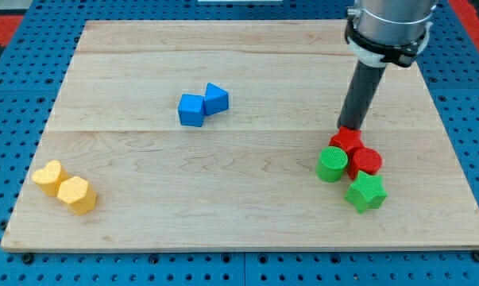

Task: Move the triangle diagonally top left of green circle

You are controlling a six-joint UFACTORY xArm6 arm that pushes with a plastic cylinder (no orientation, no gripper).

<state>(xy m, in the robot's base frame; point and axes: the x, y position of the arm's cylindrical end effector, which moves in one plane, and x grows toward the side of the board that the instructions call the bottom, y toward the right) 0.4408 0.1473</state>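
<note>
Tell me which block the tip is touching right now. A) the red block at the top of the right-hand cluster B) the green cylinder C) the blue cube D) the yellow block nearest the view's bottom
A: my tip sits at the top edge of the upper red block, just above the green cylinder, far from the blue cube and the yellow blocks.

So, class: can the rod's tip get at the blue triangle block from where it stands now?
Probably yes. My tip sits at the red star; bare board lies between it and the blue triangle, nothing blocking.
</note>
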